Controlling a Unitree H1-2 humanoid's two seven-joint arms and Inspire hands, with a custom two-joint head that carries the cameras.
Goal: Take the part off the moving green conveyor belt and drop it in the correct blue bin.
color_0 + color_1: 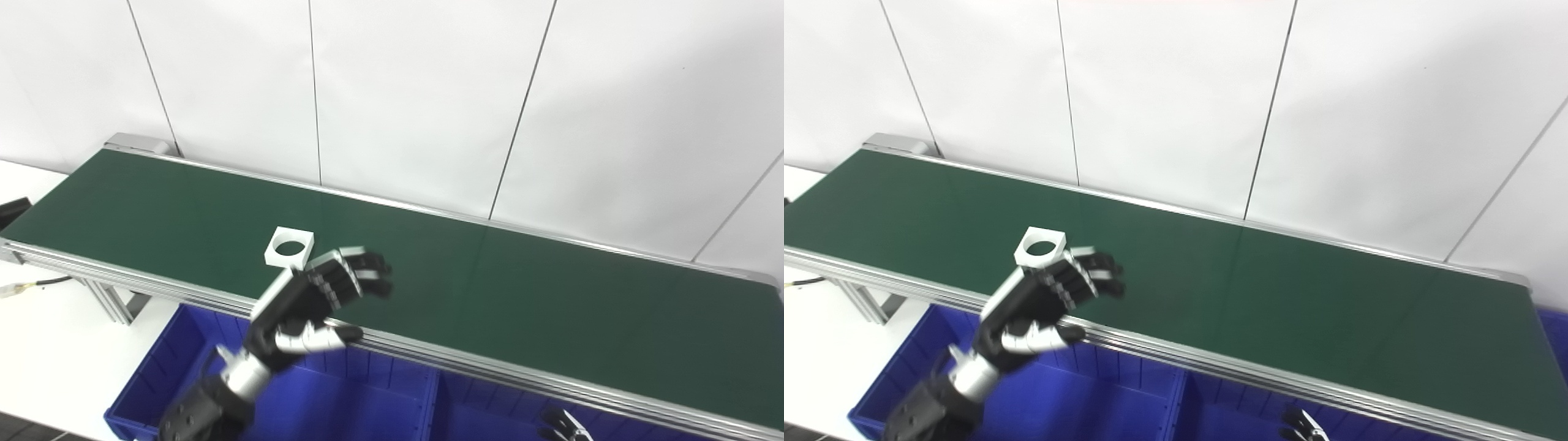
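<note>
Cable (pixel 37 283) trails across the white table (pixel 43 349) at the far left, running under the belt's aluminium leg (pixel 113 300). Next comes the green conveyor belt (pixel 490 288), stretching diagonally from upper left to lower right, framed by a ribbed metal rail (pixel 465 367) along its near edge. No brand, label or writing can be read anywhere on the belt, bins or hands.

On the belt's left-centre portion lies the part (pixel 289 247), a flat white square plate with a round hole through it. Just beside it, toward the near right, the left hand (pixel 318 300) hovers above the belt edge, its fingers (pixel 367 269) close together and curled forward, thumb (pixel 324 337) extended sideways; it holds nothing and does not grasp the part.

Below the rail sits the blue bin (pixel 184 367), divided by a wall (pixel 432 398) from a second compartment to its right. At the bottom edge, right of centre, only the fingertips of the right hand (pixel 563 425) show; I cannot tell whether they are apart or closed.
</note>
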